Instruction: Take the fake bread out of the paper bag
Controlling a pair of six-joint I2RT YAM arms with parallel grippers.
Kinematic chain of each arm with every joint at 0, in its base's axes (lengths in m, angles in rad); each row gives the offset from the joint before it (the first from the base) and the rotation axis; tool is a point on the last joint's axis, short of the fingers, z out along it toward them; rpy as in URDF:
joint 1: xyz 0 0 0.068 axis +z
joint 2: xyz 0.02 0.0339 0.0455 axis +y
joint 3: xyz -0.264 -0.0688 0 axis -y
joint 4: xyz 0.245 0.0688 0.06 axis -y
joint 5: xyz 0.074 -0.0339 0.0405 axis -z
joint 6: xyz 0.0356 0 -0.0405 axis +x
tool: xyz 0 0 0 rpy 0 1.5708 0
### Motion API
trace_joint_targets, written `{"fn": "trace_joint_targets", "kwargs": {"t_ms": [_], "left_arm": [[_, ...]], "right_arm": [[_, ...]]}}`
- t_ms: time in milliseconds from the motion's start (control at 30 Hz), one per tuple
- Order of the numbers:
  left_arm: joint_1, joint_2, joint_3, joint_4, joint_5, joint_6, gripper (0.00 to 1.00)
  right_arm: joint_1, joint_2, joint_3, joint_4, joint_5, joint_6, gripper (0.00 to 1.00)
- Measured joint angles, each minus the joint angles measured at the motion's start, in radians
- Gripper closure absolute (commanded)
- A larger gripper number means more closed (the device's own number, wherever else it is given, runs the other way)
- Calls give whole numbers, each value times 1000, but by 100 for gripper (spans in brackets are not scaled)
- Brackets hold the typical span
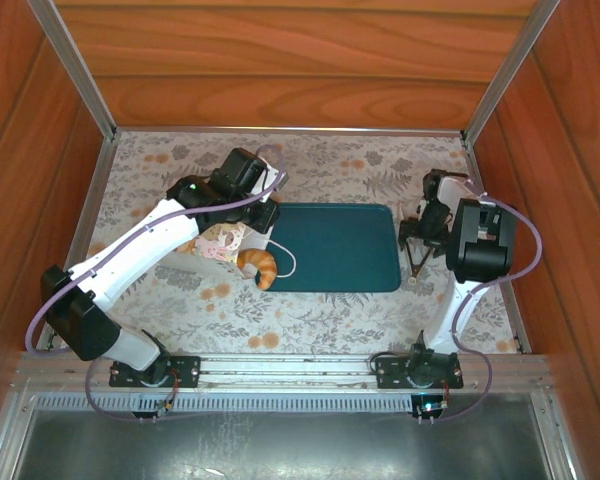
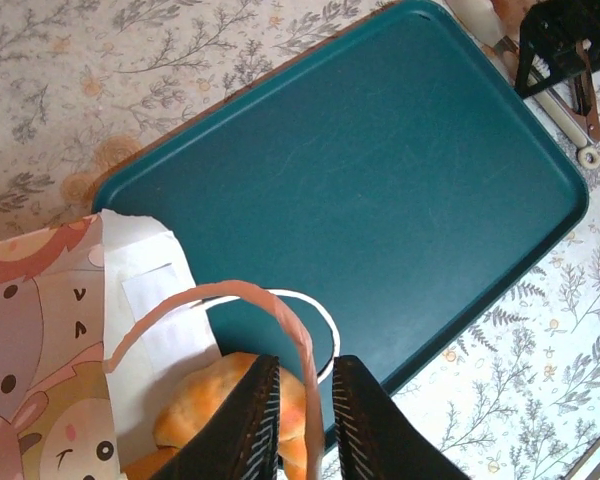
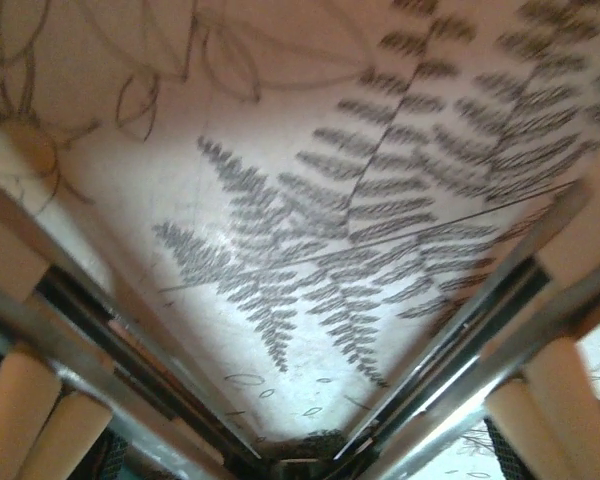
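The paper bag [image 2: 40, 330] is printed with cartoon faces. The left gripper [image 2: 305, 385] sits narrow astride its pink handle [image 2: 180, 300]; the right gripper [image 3: 300, 250] is spread wide.

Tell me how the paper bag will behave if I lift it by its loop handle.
The paper bag looks thin, so it will probably flex and sag, not stay stiff. It lies on its side, mouth toward the teal tray, with bread at the opening, so lifting may swing it and spill bread. The handle is a slim loop, likely floppy.
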Motion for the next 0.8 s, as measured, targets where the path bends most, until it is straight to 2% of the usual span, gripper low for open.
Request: {"fn": "trace_joint_targets", "kwargs": {"t_ms": [233, 500, 800], "left_arm": [[0, 0, 0, -2, -3, -1, 90], [0, 0, 1, -2, -4, 0, 90], [0, 0, 12, -10, -6, -1, 90]], "right_arm": [[-6, -21, -35, 14, -27, 28, 2], [-5, -78, -126, 39, -66, 78, 0], [-5, -28, -64, -5, -61, 61, 9]]}}
